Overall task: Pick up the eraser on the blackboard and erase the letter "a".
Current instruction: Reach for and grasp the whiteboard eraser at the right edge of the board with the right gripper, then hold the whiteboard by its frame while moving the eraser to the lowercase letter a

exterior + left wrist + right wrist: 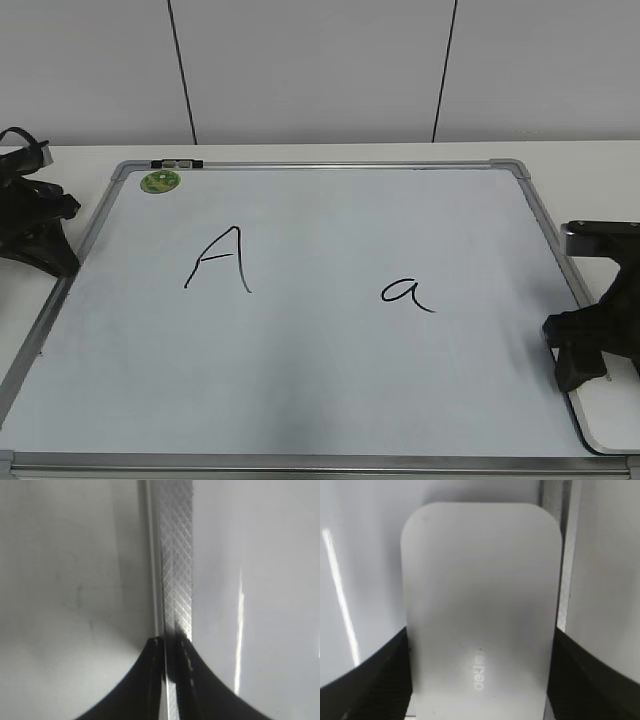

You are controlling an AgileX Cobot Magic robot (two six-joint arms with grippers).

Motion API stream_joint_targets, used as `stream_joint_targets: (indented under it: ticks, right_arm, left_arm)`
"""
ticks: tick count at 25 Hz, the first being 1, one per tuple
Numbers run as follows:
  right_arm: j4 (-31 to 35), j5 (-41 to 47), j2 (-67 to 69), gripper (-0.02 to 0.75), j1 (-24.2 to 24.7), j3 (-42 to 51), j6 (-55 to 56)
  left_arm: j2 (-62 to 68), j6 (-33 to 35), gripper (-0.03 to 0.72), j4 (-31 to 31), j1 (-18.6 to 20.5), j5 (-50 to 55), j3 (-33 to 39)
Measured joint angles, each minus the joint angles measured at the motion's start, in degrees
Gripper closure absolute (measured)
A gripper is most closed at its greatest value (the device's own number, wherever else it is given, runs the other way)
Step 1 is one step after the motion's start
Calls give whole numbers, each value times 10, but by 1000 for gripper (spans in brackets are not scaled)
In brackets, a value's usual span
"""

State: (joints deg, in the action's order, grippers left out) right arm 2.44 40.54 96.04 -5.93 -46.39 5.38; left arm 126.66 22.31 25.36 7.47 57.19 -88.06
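The blackboard [330, 380] (a white dry-erase surface in a silver metal frame) lies flat on a white table [330, 152]. A round green sticker [160, 181] sits near its far left corner. A capital "A" [218, 260] is written left of centre; the letter "a" [406, 293] stands to its right, intact, in thin black marker.

The right gripper [480, 680] is at the board's right edge. In the right wrist view its two dark fingers [370, 680] sit against the long sides of the eraser [480, 605], a flat white rounded block with faint grey lettering; the jaws are closed onto it. The eraser lies beside the frame's right rail, well apart from the letter "a".

The left gripper [40, 225] rests off the board's left edge. The left wrist view shows its dark fingers [145, 680] drawn together, with the hatched metal frame rail [176, 555] running between board and table.
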Motion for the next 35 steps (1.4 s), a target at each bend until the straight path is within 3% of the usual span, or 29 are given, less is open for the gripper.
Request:
stream_joint_targets:
  ticks: [10, 18, 25, 35]
  right_arm:
    - [-14, 107, -24, 204, -5, -73, 1]
    - [-14, 123, -14, 204, -39, -158, -6]
    - [-14, 152, 95, 204, -90, -285, -46]
    - [-11, 199, 238, 204, -99, -426, -85]
  left_arm:
    - [0, 0, 655, 0, 0, 0, 0]
    - [0, 0, 655, 0, 0, 0, 0]
    - [0, 0, 655, 0, 0, 0, 0]
    - [0, 0, 655, 1, 0, 1, 0]
